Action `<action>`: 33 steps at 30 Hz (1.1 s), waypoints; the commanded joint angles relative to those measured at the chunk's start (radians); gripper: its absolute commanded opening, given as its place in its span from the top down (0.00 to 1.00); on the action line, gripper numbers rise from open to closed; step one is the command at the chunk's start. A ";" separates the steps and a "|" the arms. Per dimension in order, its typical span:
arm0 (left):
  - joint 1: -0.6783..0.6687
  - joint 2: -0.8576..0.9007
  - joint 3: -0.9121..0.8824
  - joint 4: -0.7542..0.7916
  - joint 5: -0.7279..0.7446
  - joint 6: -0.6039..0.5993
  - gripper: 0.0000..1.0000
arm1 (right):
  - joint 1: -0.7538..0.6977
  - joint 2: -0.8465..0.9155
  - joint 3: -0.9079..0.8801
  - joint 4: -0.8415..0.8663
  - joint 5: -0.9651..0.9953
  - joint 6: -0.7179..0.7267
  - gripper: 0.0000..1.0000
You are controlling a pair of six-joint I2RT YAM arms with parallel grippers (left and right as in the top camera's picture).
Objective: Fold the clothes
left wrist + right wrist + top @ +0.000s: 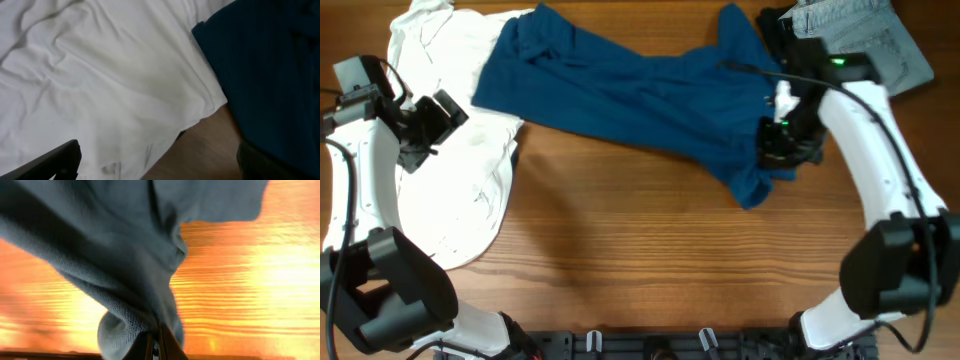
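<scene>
The dark-blue T-shirt (620, 85) lies crumpled across the far middle of the table, its left part over the white shirt (450, 180) at the left. My right gripper (782, 145) is shut on the blue shirt's right end, lifting a fold; in the right wrist view the cloth (125, 255) hangs from the pinched fingers (156, 347). My left gripper (432, 125) is open and empty above the white shirt. The left wrist view shows the white cloth (100, 75), the blue shirt's edge (270, 65) and the spread fingers (155, 165).
Folded light-grey jeans (865, 40) lie at the far right corner behind the right arm. Bare wooden table (650, 250) shows in the front half. The left arm's base stands at the front left, the right arm's base at the front right.
</scene>
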 commanded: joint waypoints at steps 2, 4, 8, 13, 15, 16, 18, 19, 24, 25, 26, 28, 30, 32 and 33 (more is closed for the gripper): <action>-0.095 0.009 -0.014 -0.021 0.008 0.051 0.00 | -0.088 -0.006 0.002 -0.003 0.007 -0.005 0.96; -0.153 0.022 -0.018 -0.005 0.008 0.051 0.00 | -0.124 -0.006 0.002 -0.003 0.051 -0.015 0.96; -0.291 0.064 -0.018 0.062 0.008 0.050 0.00 | -0.237 -0.006 0.002 0.039 0.026 -0.032 0.96; -0.417 0.143 -0.018 0.119 -0.034 -0.079 0.00 | -0.355 -0.006 0.002 0.073 -0.028 -0.094 0.96; -0.449 0.192 -0.018 0.132 -0.040 -0.145 0.01 | -0.385 -0.006 0.002 0.084 -0.023 -0.093 0.96; -0.458 0.209 -0.018 0.137 -0.040 -0.170 0.01 | -0.393 -0.006 0.002 0.092 -0.023 -0.092 0.96; -0.474 0.248 -0.018 0.142 -0.040 -0.217 0.04 | -0.401 -0.006 0.002 0.109 -0.026 -0.091 0.96; -0.480 0.262 -0.018 0.142 -0.040 -0.228 0.05 | -0.401 -0.006 0.002 0.116 -0.029 -0.091 0.96; -0.491 0.306 -0.018 0.162 -0.041 -0.297 0.20 | -0.399 -0.006 0.002 0.135 -0.053 -0.092 0.96; -0.491 0.311 -0.018 0.162 -0.040 -0.302 0.25 | -0.399 -0.006 0.002 0.135 -0.053 -0.092 0.96; -0.491 0.319 -0.018 0.152 -0.057 -0.331 0.28 | -0.399 -0.006 0.002 0.135 -0.054 -0.091 0.96; -0.491 0.323 -0.019 0.135 -0.099 -0.348 0.30 | -0.399 -0.006 0.002 0.139 -0.054 -0.092 0.96; -0.491 0.324 -0.020 0.109 -0.139 -0.348 0.30 | -0.399 -0.006 0.002 0.144 -0.054 -0.092 0.95; -0.490 0.324 -0.020 0.071 -0.175 -0.353 0.30 | -0.399 -0.006 0.002 0.146 -0.054 -0.092 0.96; -0.489 0.324 -0.022 0.062 -0.187 -0.356 0.30 | -0.399 -0.006 0.002 0.146 -0.054 -0.092 0.96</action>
